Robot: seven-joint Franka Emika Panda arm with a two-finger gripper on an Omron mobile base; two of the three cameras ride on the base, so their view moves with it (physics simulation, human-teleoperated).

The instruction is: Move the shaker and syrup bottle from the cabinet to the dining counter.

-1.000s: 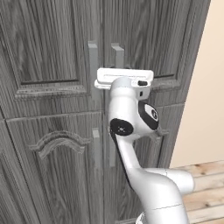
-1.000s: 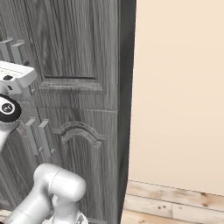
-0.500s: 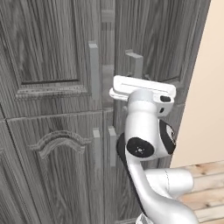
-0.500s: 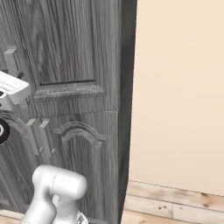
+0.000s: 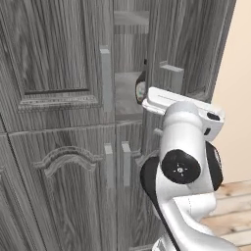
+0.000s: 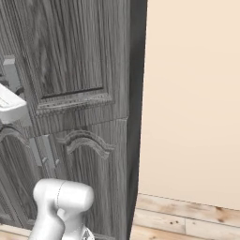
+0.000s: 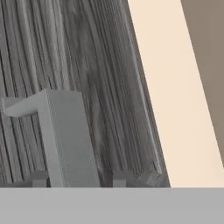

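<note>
Pulling the cabinet door open, the end effector was clenched on the pale bar handle, its fingertips either side, exposing the syrup bottle (upright on an inner shelf) for retrieval.

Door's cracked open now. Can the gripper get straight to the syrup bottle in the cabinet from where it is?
Probably not yet. The gripper is shut on the door handle, and the syrup bottle shows through just a narrow gap beside the part-open door. The gap looks too slim for the hand.
</note>
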